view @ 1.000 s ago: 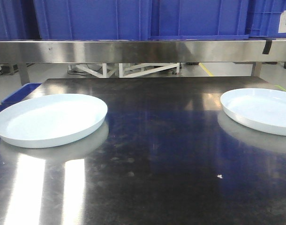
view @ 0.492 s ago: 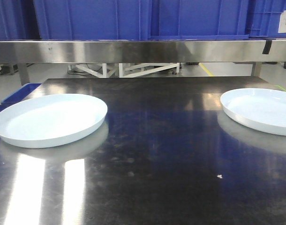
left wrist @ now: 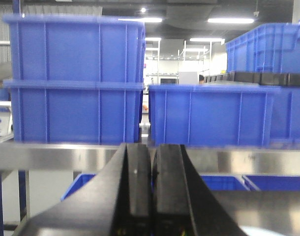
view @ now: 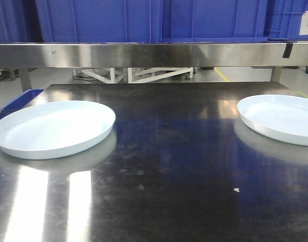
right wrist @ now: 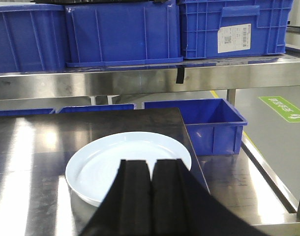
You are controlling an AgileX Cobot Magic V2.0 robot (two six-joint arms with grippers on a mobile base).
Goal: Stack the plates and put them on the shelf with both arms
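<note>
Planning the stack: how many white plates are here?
2: left plate on the tabletop at left; right plate at its right, cropped by the frame. None seems hidden.

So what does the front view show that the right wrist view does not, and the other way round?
Only the front view shows the left plate, far apart from the other one. Only the right wrist view shows the right hand, shut and empty, and a green sign on the floor. Both show the right plate, the steel shelf and the blue crates on it.
</note>
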